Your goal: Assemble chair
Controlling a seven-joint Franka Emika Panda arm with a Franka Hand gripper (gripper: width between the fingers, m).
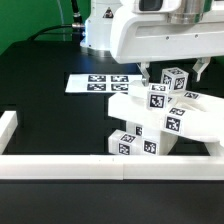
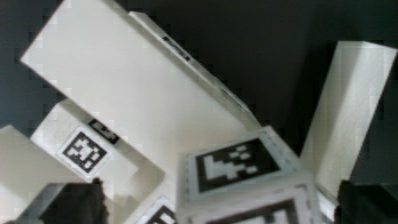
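The chair parts lie joined in a white pile at the exterior view's right, tags facing several ways. A tagged block sticks up from the top of it. My gripper hangs over that block, open, with one finger on each side and a gap to each. In the wrist view the dark fingertips frame the tagged block. Beyond it a broad flat panel slants away, with a long white bar standing beside it. Nothing is gripped.
The marker board lies flat on the black table, behind the pile toward the exterior view's left. A low white border rail runs along the front, with another piece at the left. The arm's white body fills the upper right.
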